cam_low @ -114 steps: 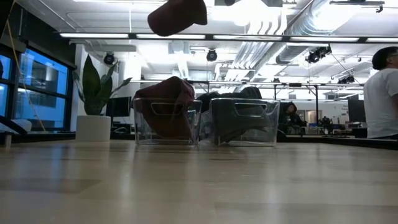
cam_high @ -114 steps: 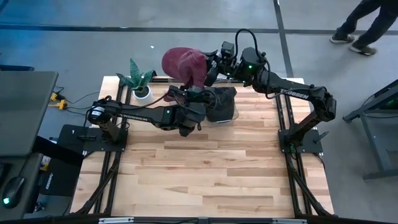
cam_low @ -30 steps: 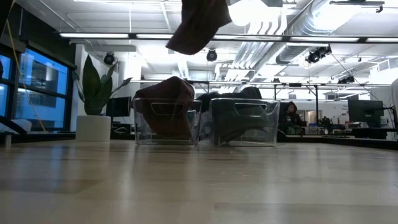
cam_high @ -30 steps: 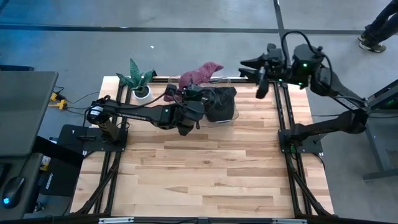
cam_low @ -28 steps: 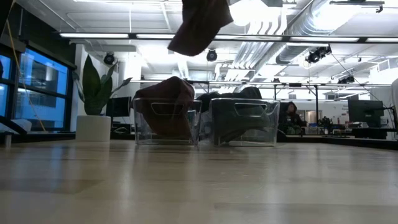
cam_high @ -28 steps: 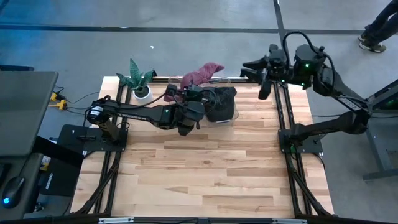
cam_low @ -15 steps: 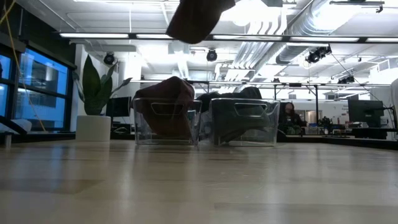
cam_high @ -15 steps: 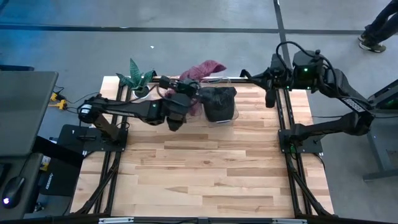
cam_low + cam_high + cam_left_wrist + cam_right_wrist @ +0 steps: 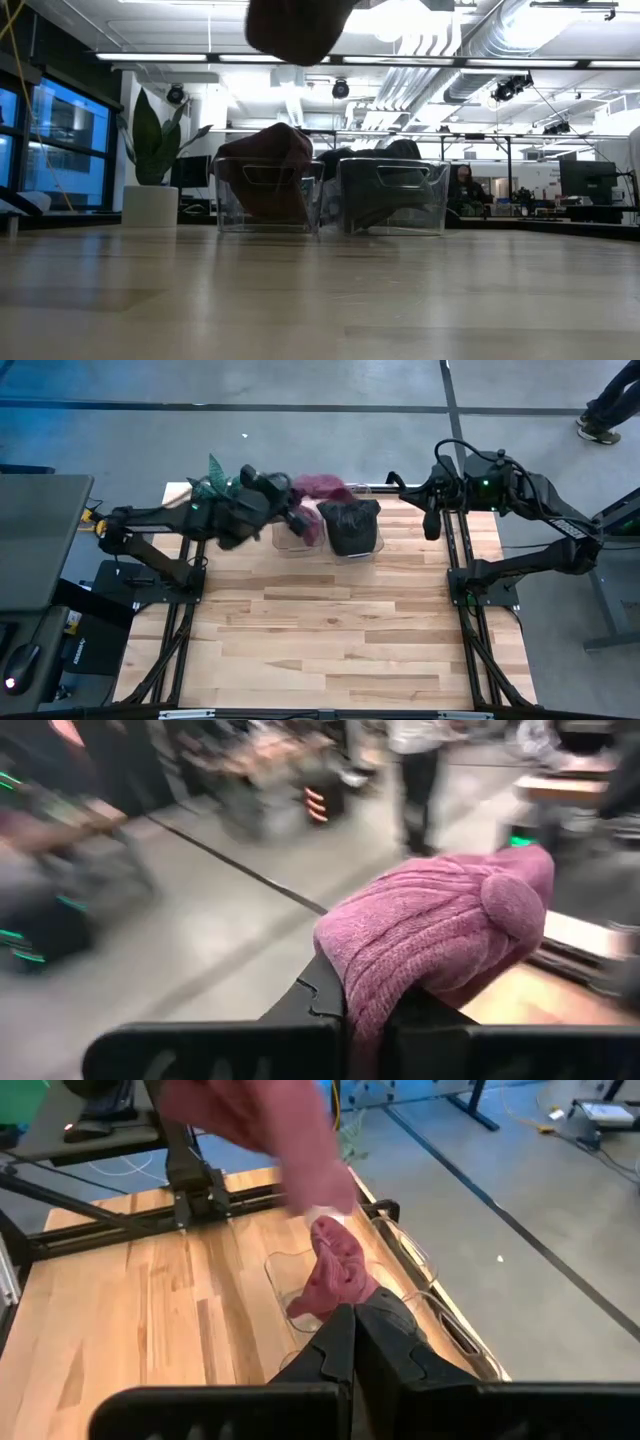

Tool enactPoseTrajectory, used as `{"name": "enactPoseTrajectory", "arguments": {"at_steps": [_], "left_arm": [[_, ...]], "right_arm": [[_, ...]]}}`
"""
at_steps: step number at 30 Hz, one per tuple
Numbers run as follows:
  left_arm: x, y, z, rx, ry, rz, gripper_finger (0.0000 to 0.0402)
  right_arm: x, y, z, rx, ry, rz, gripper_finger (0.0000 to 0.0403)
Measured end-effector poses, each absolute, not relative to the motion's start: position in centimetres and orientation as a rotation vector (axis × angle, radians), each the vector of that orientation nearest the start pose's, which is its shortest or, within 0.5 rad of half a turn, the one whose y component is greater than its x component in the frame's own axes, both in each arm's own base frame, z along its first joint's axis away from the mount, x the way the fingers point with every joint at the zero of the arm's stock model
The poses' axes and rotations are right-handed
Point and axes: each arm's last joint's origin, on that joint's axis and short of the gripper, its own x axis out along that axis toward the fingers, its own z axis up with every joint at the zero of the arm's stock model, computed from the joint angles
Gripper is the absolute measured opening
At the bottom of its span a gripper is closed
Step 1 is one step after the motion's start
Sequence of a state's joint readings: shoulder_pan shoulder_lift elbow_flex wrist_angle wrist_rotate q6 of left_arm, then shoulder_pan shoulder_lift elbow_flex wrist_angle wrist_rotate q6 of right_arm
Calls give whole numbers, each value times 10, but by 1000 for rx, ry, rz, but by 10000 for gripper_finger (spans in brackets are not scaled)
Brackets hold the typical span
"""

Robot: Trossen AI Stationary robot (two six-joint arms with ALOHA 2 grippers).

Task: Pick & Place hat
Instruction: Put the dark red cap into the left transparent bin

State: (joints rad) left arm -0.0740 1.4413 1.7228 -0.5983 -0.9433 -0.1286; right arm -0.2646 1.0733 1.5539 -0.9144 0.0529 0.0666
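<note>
At the far left of the tabletop (image 9: 330,630) a potted plant (image 9: 213,478) is standing beside the left arm. The left claw (image 9: 292,510) is clenching a fold of the pink knitted hat (image 9: 322,485), and the hat is hanging in the air above the left clear bin (image 9: 298,532), which already holds a dark red hat (image 9: 268,170). Next to it, the right clear bin (image 9: 352,530) is holding dark hats. The right claw (image 9: 400,482) is waiting off the tabletop's far right corner with its fingers pressed together, gripping nothing.

To place well, the left claw is probably best centring the hat over the chosen bin's opening and lowering until the loose cloth is sagging inside the walls before letting go, so no fold is draping over a rim.

In the low view the pink hat (image 9: 295,28) is being cut off by the upper edge. The left wrist view is showing the pink hat (image 9: 440,930) over the fingers, hiding the pinch itself. Which bin is intended cannot be told.
</note>
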Motion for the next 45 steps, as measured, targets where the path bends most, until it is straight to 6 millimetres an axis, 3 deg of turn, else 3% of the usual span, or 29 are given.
{"name": "enactPoseTrajectory", "arguments": {"at_steps": [3,8,13,18,29,39,45], "left_arm": [[258,18,462,-60,341,775,0],[235,45,462,-158,440,654,0],[225,69,465,-231,462,473,0],[220,94,463,-285,474,339,0],[208,164,446,-412,475,221,0],[217,218,412,-552,496,72,0],[225,235,394,-596,524,43,0]], "right_arm": [[165,-47,461,126,426,-345,0],[164,-48,460,134,426,-380,0],[164,-48,460,149,423,-391,0],[164,-48,460,163,425,-394,0],[163,-49,459,178,432,-448,0],[162,-50,459,165,427,-504,0],[162,-50,459,189,422,-510,0]]}}
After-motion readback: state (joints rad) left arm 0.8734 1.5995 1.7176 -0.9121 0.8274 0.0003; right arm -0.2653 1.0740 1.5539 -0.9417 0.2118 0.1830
